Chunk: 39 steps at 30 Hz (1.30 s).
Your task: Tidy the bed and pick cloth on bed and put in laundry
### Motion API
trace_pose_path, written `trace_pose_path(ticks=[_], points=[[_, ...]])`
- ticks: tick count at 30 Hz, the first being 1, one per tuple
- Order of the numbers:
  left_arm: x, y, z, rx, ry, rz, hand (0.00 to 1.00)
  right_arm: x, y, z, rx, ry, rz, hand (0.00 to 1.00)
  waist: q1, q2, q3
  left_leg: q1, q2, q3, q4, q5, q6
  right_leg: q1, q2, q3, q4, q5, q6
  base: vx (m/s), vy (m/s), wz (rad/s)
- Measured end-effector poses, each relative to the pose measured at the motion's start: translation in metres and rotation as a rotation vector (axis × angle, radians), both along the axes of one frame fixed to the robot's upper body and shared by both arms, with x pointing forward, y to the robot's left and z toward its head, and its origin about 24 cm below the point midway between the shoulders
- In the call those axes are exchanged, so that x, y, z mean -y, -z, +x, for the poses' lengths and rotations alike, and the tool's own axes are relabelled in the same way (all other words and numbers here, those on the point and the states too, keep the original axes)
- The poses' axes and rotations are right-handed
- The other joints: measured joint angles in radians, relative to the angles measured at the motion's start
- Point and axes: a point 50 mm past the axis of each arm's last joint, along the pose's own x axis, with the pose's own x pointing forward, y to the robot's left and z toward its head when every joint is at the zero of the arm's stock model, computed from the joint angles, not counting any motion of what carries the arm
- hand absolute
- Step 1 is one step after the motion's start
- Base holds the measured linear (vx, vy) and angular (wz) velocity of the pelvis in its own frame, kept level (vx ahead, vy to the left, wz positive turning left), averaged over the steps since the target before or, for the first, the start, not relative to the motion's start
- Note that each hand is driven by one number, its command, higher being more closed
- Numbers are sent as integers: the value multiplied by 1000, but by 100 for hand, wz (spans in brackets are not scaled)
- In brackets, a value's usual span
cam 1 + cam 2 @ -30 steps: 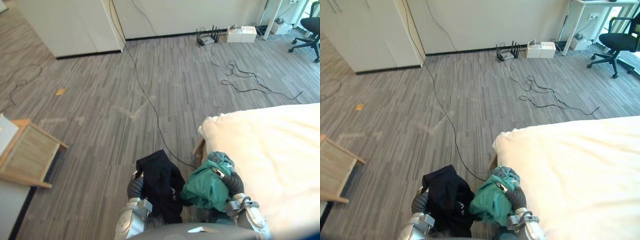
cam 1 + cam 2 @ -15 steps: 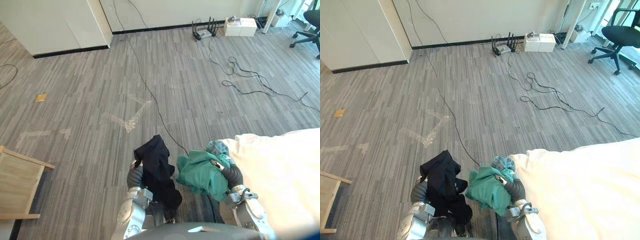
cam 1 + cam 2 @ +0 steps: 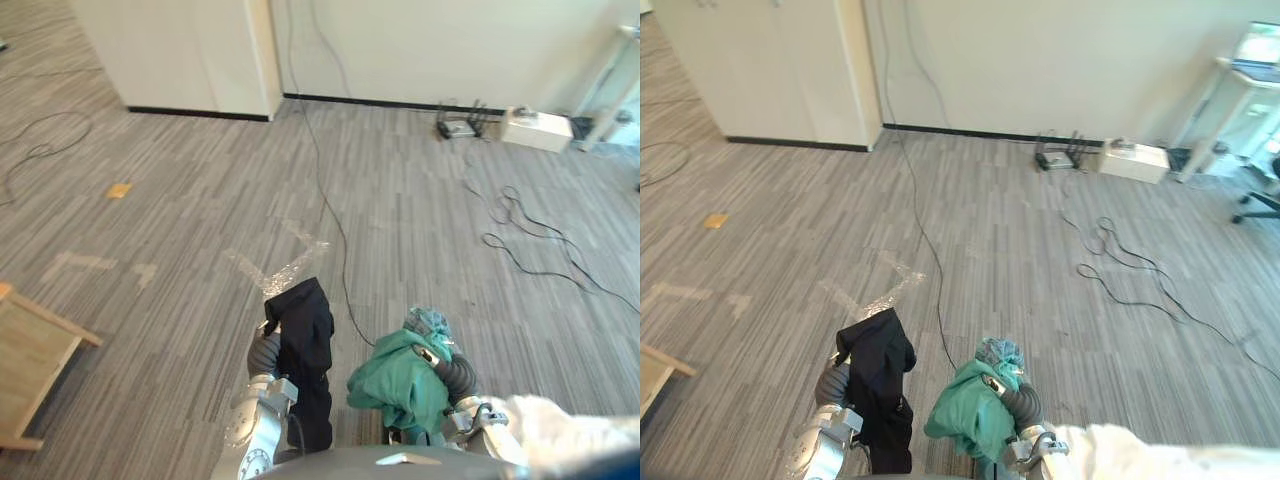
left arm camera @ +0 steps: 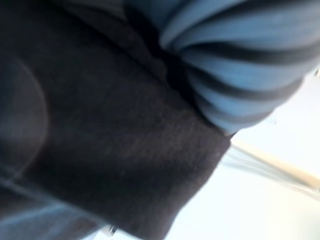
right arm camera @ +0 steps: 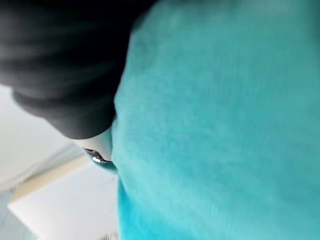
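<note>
The black cloth (image 3: 305, 345) hangs draped over the left hand (image 3: 262, 352), clear of the floor (image 3: 180, 230); that hand's fingers are buried in the fabric, so I cannot tell how they are set; just beside it, the teal cloth (image 3: 392, 382) sits bunched in the right hand (image 3: 434, 358), its thumb pinching down on the cloth; the bed (image 3: 565, 428) shows a white corner near the right arm.

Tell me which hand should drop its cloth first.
Left, probably: the left hand with the black cloth is on the side nearer the wooden crate; the right hand with the green cloth is farther from it.
</note>
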Motion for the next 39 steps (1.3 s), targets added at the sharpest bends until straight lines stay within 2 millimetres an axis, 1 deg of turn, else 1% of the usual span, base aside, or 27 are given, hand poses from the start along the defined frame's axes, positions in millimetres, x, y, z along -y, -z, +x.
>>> trace_pose_path(ticks=[1, 5, 8, 9, 10, 11, 13, 14, 15, 16, 18, 19, 21, 23, 24, 25, 26, 27, 29, 30, 31, 33, 34, 35, 37, 38, 39], points=[[4, 3, -2, -19, 9, -9, 100, 2, -2, 5, 10, 9, -12, 100, 7, 30, 5, 2, 26, 8, -2, 12, -21, 12, 15, -7, 8, -2, -16, 386, -185, 28], [9, 4, -3, -18, 34, -13, 100, 0, -9, 19, 52, 26, -13, 100, 3, 32, 22, 9, 37, 7, -8, 83, -44, -17, -7, -25, 134, -114, -40, 367, -234, 33], [4, 2, -1, 8, 14, -4, 100, 0, -13, 25, 75, 21, -13, 100, 5, 31, 21, 0, 70, 9, 51, 83, -44, -11, 13, -46, 171, -197, -50, 176, -184, 6], [3, 3, -3, 3, 6, -3, 100, -1, -15, 29, 89, 16, -14, 100, 5, 40, 13, -30, 84, 9, 115, 84, -44, -8, 26, -64, 172, -232, -43, 102, -198, 3], [2, 3, -3, 3, 3, -1, 100, 0, -14, 30, 84, 16, -15, 100, 3, 52, 6, -94, 108, 14, 245, 102, -13, -1, 42, -86, 151, -242, -50, 84, -200, 5], [2, 2, -3, 4, 0, -3, 100, 1, -13, 29, 81, 17, -17, 100, 4, 58, 3, -136, 124, 15, 318, 128, 7, 18, 51, -98, 133, -242, -51, 126, -163, 9], [-2, 4, -6, -2, -36, -15, 100, 4, -10, 24, 67, 7, -24, 100, 13, 81, 8, -284, 207, 34, 609, 342, 13, 120, 103, -126, 24, -244, -54, 202, -144, -5], [-3, 6, -10, -12, -49, -23, 100, 4, -10, 23, 64, 2, -24, 100, 23, 85, 11, -323, 215, 33, 682, 326, 10, 144, 113, -126, 0, -244, -55, 229, -123, -12], [-3, 6, -10, -9, -56, -32, 100, 10, -9, 22, 62, 18, -32, 100, 35, 90, 14, -396, 205, 34, 799, 266, 6, 192, 119, -125, -32, -246, -62, 224, -101, -3], [-3, 6, -11, -9, -59, -37, 100, 14, -9, 21, 61, 24, -41, 100, 37, 87, 16, -439, 182, 37, 826, 219, 6, 218, 119, -125, -59, -250, -71, 248, -109, -6], [-4, 8, -18, -19, -76, -47, 100, 20, -9, 19, 64, 0, -58, 100, 59, 95, 10, -489, 131, 81, 719, 135, -3, 286, 117, -133, -124, -244, -91, 236, -55, -16], [-5, 9, -21, -22, -84, -47, 100, 21, -9, 18, 68, -8, -51, 100, 71, 95, 10, -504, 112, 121, 591, 111, -9, 321, 113, -154, -164, -232, -109, 259, 3, -15], [-4, 9, -21, -24, -96, -54, 100, 21, -8, 15, 66, -16, -42, 100, 77, 87, 7, -501, 90, 206, 368, 109, -13, 365, 104, -196, -214, -223, -104, 291, 28, 18], [-2, 8, -18, -23, -107, -59, 100, 24, -5, 8, 44, -7, -42, 100, 62, 65, -4, -485, 57, 353, 136, 133, -17, 428, 80, -273, -262, -216, -69, 320, 33, 83], [-1, 7, -17, -22, -108, -63, 100, 25, -4, 6, 40, -4, -46, 100, 54, 61, -4, -481, 50, 392, 91, 147, -17, 448, 75, -298, -277, -218, -59, 478, 41, 110], [4, 6, -15, -17, -95, -71, 100, 29, -4, 5, 36, 2, -55, 100, 52, 57, -7, -481, 42, 458, 25, 179, -11, 480, 70, -339, -294, -218, -29, 483, 59, 98], [8, 3, -11, -4, -84, -77, 100, 30, -4, 5, 36, 0, -63, 100, 56, 51, -11, -481, 41, 523, -19, 214, 10, 503, 62, -368, -298, -233, -2, 473, 72, 86], [10, 1, -10, 1, -85, -80, 100, 31, -5, 6, 39, -1, -66, 100, 62, 53, -12, -481, 41, 545, -35, 232, 20, 517, 60, -381, -298, -241, 12, 397, 87, 69], [10, 0, -12, -1, -93, -81, 100, 32, -6, 7, 43, -5, -74, 100, 83, 65, -30, -478, 44, 565, -72, 292, 59, 556, 58, -400, -291, -279, 71, 389, 98, 43], [7, 2, -15, -18, -106, -72, 100, 31, -4, 8, 35, -5, -70, 100, 94, 53, -43, -470, 29, 567, -45, 323, 144, 577, 32, -399, -263, -318, 111, 483, 152, 37], [4, 4, -18, -32, -117, -66, 100, 29, -3, 8, 26, -11, -65, 100, 99, 32, -65, -469, 9, 563, -2, 272, 155, 578, -8, -395, -217, -334, 138, 502, 176, 36], [2, 4, -18, -29, -125, -60, 100, 23, -4, 12, 31, -19, -46, 100, 118, 22, -72, -466, 3, 555, 68, 197, 164, 562, -48, -372, -97, -340, 150, 537, 223, 41], [-4, 3, -16, -21, -136, -46, 100, 16, -5, 14, 42, -22, -24, 100, 115, -11, -69, -434, -25, 517, 86, 150, 164, 510, -115, -362, 126, -317, 172, 715, 288, 94], [-9, 3, -16, -18, -124, -6, 100, 10, -4, 14, 38, -24, -3, 100, 107, -43, -64, -371, -63, 460, 62, 123, 154, 409, -187, -283, 450, -271, 120, 609, 220, 107], [-11, 3, -17, -29, -130, 6, 100, 8, -2, 10, 27, -28, 2, 100, 97, -46, -66, -324, -79, 415, 34, 119, 152, 344, -199, -232, 594, -295, 113, 367, 82, 92], [-13, 3, -17, -32, -135, 15, 100, 7, -2, 9, 23, -28, 5, 100, 80, -37, -67, -282, -86, 363, 7, 120, 150, 293, -195, -203, 650, -311, 101, 446, 42, 125], [-16, 2, -14, -23, -138, 27, 100, 7, 1, 4, 6, -24, 7, 100, 75, -36, -69, -250, -95, 313, -15, 123, 146, 236, -196, -196, 654, -320, 87, 363, 27, 124]])
